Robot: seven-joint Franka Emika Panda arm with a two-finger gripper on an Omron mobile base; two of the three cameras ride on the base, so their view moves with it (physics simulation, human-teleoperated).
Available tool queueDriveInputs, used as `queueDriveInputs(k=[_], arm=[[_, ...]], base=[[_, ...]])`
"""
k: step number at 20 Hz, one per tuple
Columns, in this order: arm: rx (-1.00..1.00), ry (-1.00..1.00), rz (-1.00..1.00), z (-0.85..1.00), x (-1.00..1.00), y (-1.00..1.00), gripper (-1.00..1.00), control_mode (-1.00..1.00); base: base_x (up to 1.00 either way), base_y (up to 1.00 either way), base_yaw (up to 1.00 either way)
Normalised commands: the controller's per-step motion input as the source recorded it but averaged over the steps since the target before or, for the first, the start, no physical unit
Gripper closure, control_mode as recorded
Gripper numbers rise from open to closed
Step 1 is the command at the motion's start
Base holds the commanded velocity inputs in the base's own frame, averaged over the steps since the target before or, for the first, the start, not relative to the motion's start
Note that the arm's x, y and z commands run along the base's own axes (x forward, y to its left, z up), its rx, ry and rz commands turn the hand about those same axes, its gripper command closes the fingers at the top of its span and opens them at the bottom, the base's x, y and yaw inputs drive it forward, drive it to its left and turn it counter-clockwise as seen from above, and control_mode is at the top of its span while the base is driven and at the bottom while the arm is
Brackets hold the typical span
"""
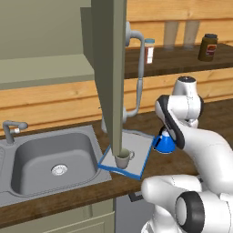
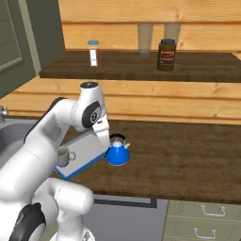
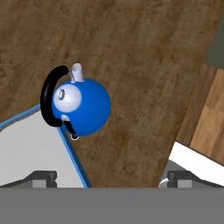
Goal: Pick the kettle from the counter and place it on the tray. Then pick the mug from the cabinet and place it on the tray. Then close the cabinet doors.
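in the left base view, going left to right: the sink (image 1: 50, 159) is sunk in the table (image 1: 182, 164), then the tray (image 1: 136, 154) lies with the mug (image 1: 123, 159) already on it at about 7 o'clock of its middle, behind the edge of the open cabinet door (image 1: 111, 68). the kettle (image 1: 164, 143) stands on the table touching the tray's rim at 3 o'clock, not on it. my pincer (image 3: 107, 177) hangs above, released and wide, holding nothing. i judge the kettle needs lifting onto the tray, so i hover over it.
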Motion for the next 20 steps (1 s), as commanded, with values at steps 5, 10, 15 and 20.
queueDriveInputs(k=[5, 10, 15, 20], arm=[[0.03, 0.00, 0.00, -0.22, 0.38, -0.08, -1.00, -1.00], [0.07, 0.00, 0.02, -0.16, 0.38, -0.14, -1.00, -1.00], [0.07, 0.00, 0.01, -0.15, 0.37, -0.10, -1.00, -1.00], [0.03, 0.00, 0.01, -0.24, 0.34, -0.04, -1.00, -1.00]], base=[[0.00, 0.00, 0.00], [0.00, 0.00, 0.00], [0.00, 0.00, 0.00], [0.00, 0.00, 0.00]])
